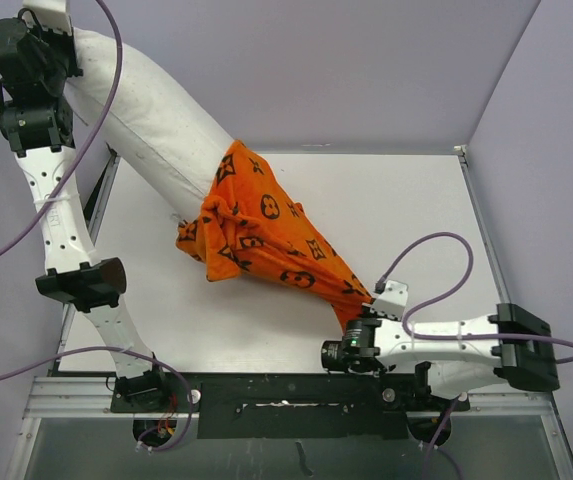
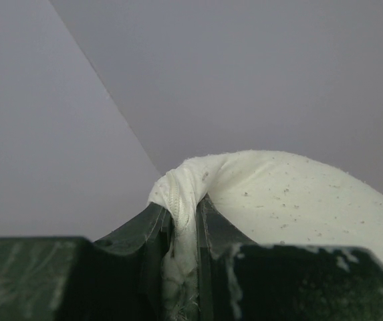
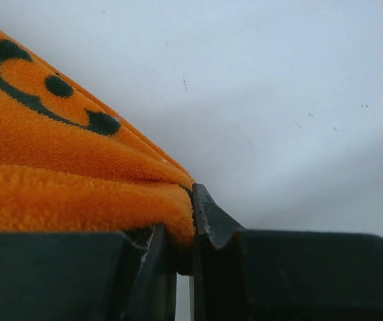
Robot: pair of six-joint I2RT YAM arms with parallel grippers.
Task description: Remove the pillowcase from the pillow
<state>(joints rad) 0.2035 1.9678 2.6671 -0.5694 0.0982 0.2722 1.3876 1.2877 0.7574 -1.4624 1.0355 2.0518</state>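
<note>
The off-white pillow (image 1: 151, 110) stretches from the far left corner down toward the table's middle. Its lower end is still inside the orange patterned pillowcase (image 1: 266, 235). My left gripper (image 1: 41, 25) is raised at the far left and shut on a corner of the pillow (image 2: 184, 194). My right gripper (image 1: 358, 322) is low near the front edge and shut on the pillowcase's narrow end (image 3: 178, 221). The pillowcase is pulled taut between the pillow and my right gripper.
The white table (image 1: 396, 210) lies inside grey walls. A metal rail (image 1: 296, 395) runs along the front edge by the arm bases. Purple cables loop from both arms.
</note>
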